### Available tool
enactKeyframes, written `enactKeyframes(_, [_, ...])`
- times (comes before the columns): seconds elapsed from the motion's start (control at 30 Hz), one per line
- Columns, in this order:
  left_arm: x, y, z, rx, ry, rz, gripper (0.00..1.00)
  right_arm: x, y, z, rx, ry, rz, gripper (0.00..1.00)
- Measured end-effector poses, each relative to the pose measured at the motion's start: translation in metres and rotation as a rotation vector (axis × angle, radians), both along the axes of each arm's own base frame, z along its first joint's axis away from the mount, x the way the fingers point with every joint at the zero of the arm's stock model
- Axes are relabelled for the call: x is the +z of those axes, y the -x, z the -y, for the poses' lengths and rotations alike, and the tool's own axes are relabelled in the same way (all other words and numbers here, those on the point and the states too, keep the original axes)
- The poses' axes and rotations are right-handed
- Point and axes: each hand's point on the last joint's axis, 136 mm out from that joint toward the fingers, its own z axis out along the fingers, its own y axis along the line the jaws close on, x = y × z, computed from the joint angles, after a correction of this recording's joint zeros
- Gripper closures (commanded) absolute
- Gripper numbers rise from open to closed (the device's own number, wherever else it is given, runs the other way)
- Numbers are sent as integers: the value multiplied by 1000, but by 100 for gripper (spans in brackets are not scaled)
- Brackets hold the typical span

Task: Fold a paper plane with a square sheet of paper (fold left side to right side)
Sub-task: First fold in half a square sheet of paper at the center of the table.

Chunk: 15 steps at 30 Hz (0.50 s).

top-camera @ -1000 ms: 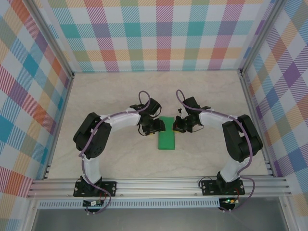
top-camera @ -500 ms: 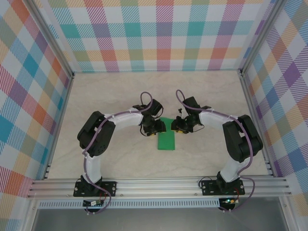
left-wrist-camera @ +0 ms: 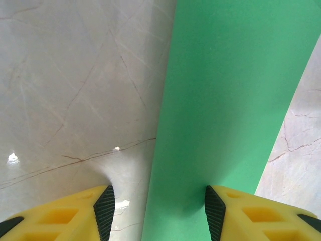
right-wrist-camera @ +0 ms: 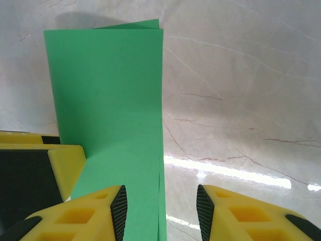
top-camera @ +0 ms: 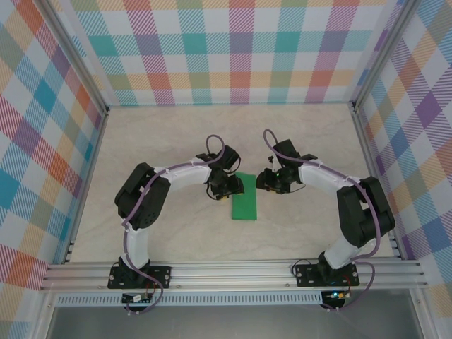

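The square sheet of paper is bright green and lies flat on the table, folded in half into a narrow rectangle. A paper plane is out of view. My left gripper is open and straddles the paper's left edge. One of its fingertips rests on the green surface and the other stands over bare table. My right gripper is open at the right edge, where the two layers meet. One of its fingertips is over the paper and the other is off it.
The marble-patterned table is walled by checked panels on three sides. An aluminium rail with both arm bases runs along the near edge. A yellow finger of the left gripper shows in the right wrist view.
My right gripper has opened and its arm has drawn slightly right and back from the paper's right edge. The left gripper has shifted slightly and stays open on the paper.
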Motion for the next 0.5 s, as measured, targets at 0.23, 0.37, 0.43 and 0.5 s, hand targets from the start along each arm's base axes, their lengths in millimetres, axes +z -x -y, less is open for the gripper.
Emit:
enactKeyframes(0.23, [0, -2, 3, 11, 3, -3, 46, -4, 3, 2, 0, 5, -11, 56])
enactKeyframes(0.37, [0, -2, 3, 16, 3, -7, 46, -4, 4, 2, 0, 5, -12, 56])
enactKeyframes(0.43, [0, -2, 3, 17, 2, -7, 46, -5, 5, 2, 0, 7, -15, 56])
enactKeyframes(0.5, [0, -2, 3, 18, 2, -6, 46, -7, 7, 3, 0, 9, -21, 56])
